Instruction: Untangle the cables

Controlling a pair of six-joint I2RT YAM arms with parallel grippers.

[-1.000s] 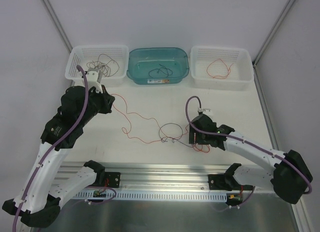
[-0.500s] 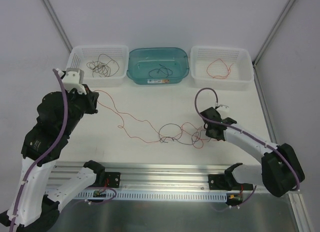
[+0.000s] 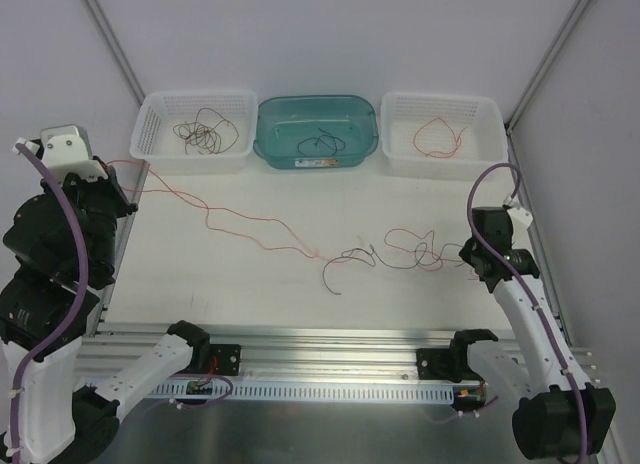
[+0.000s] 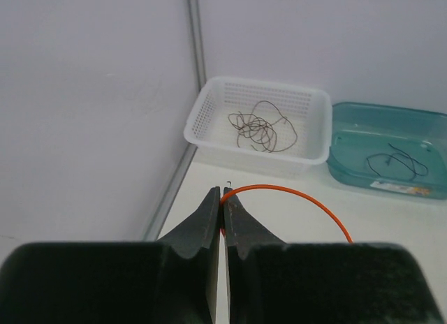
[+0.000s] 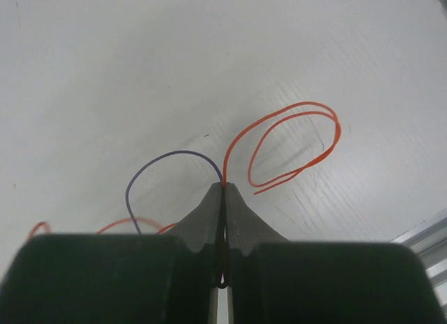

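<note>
Red cable (image 3: 225,211) pinched in left gripper (image 4: 223,193), held far left; tangle (image 3: 400,252) anchored right, red and dark strands clamped in right gripper (image 5: 224,188), so knot is spread.

Left pincer (image 4: 223,198) pulled far left; right pincer (image 5: 223,193) swung right and closed; cables (image 3: 312,252) stretched from tangle into line.

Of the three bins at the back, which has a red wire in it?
The white mesh basket at the far right, holding a thin red wire loop. The left white basket and teal plastic tub hold only dark wires.
</note>
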